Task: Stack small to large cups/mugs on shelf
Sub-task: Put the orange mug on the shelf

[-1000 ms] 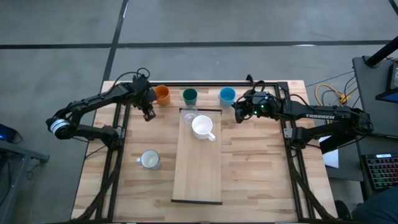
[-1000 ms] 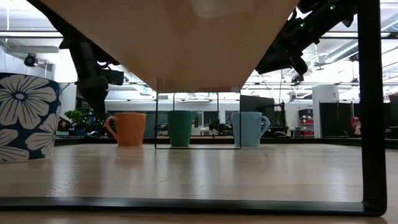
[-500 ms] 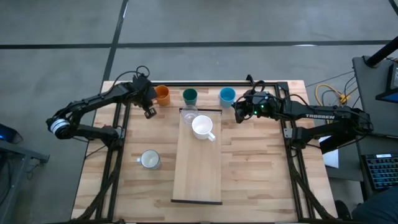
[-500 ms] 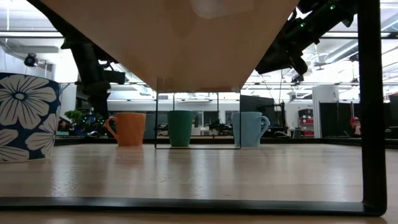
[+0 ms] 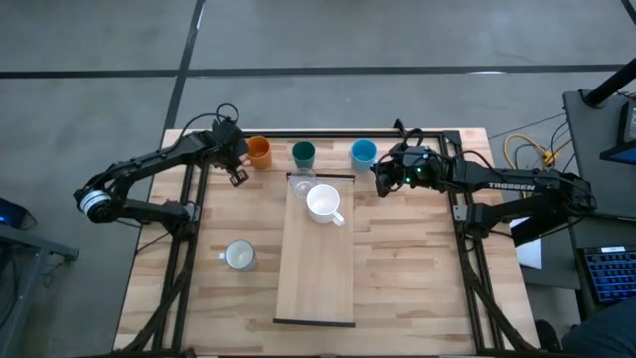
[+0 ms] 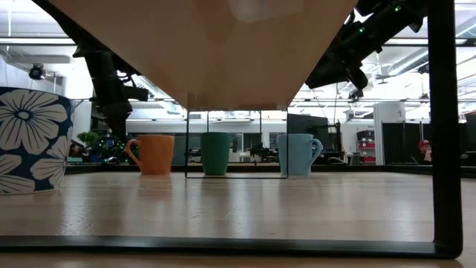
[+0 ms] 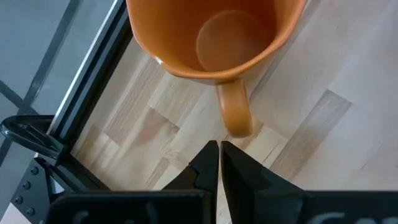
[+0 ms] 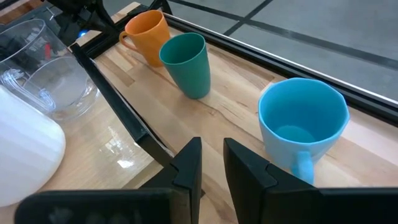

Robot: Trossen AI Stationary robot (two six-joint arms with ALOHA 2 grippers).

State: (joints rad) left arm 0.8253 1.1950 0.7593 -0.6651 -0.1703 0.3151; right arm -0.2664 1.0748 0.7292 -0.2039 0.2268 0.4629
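A wooden table [image 5: 397, 268] seen from above carries a long pale shelf [image 5: 315, 273] running down its middle from near the far edge toward the near edge. On the far end of the shelf sit a clear glass [image 5: 302, 184] and, just beside it, a white mug [image 5: 324, 203]. Along the far edge of the table stand three cups in a row: an orange mug [image 5: 259, 151], a dark green cup [image 5: 303, 153] and a light blue mug [image 5: 363, 152]. A pale grey-white mug [image 5: 238, 256] stands alone nearer the left edge. The left gripper [image 5: 238, 177] hangs just beside the orange mug's handle, its fingers [image 7: 205, 163] pressed almost together and holding nothing. The right gripper [image 5: 380, 179] hovers near the light blue mug, its fingers [image 8: 188, 163] a narrow gap apart, empty.
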